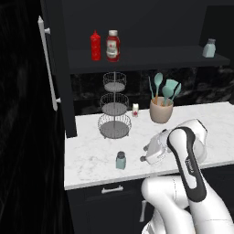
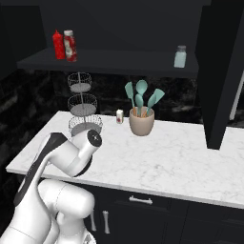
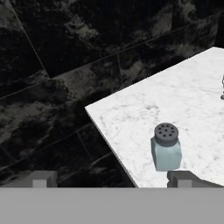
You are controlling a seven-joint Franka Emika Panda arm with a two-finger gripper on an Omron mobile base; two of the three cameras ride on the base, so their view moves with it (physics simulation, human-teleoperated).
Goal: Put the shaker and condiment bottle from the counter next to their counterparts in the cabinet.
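Counter [image 1: 91, 153]: white marble pattern, grey veining, flat slab over dark drawers with a silver handle [image 1: 112, 188]. Shaker [image 1: 120, 160] stands upright on it near the front edge, small pale teal-grey body, darker grey cap; hand view shows the cap [image 3: 166, 134] is round with a ring of small holes and the body squarish, glassy. Gripper [image 3: 111, 179] is spread wide, nothing between the fingers; grey blocky fingertips [image 3: 43, 179] low in the hand view, the shaker just above the right-hand tip, no contact visible. In the left base view the white hand sits just right of the shaker, low over the counter.

Cabinet [image 1: 146, 58]: black, matte, dark shelf, door swung open at left with a long silver bar handle [image 1: 47, 64]. On the shelf, the slim all-red squeeze bottle [image 1: 95, 45] with pointed nozzle stands upright, and the condiment bottle [image 1: 113, 45] just beside it, squat, red, white label, pale cap. Second shaker [image 1: 209, 48] stands far along the shelf, well apart from the bottles.

Behind on the counter: three-tier wire basket stand [image 1: 114, 107], round, grey mesh; beige rounded utensil crock [image 1: 161, 111] holding teal spatulas; a small white jar [image 1: 135, 109] between them. Backsplash [image 3: 65, 65] is black glossy stone tile with pale veining.

Right base view shows the arm's elbow covering the counter shaker's spot; it shows a second cabinet door [image 2: 221, 76] at right.
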